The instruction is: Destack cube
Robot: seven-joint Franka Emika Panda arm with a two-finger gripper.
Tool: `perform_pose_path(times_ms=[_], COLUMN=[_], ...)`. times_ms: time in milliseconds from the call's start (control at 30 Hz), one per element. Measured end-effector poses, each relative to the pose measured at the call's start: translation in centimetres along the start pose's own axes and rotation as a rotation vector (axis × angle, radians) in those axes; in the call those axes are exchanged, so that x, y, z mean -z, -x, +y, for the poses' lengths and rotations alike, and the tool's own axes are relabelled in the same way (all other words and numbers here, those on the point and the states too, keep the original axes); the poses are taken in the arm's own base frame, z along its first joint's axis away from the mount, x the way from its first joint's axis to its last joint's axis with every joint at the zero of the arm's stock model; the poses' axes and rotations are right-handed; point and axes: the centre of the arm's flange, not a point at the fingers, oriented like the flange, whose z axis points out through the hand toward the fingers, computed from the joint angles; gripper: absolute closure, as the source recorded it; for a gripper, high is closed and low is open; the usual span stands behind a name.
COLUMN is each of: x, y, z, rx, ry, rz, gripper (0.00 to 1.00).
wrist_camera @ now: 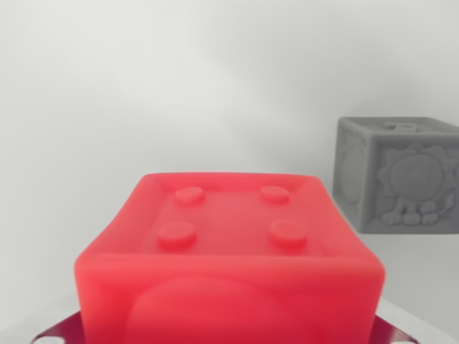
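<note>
A red cube (229, 265) fills the lower middle of the wrist view, very close to the camera. Its top face has a raised rim and four round studs. A grey cube (398, 175) with a lion relief on its side stands on the white surface at the wrist view's right, farther off and apart from the red one. At the red cube's sides, the gripper's fingertips show at the bottom corners. The gripper holds the red cube.
A plain white surface (143, 107) spreads behind and to the left of the cubes, with no other objects on it.
</note>
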Motion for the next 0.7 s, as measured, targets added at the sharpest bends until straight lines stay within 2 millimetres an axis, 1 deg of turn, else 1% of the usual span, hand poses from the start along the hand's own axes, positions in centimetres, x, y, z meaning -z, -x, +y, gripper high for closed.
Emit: perform_pose_path(times_ms=[700], x=[-0.6], y=[3.1], z=[-2.7], rx=[-0.026], ry=[0.001], rz=[-0.002], gripper=[1.00])
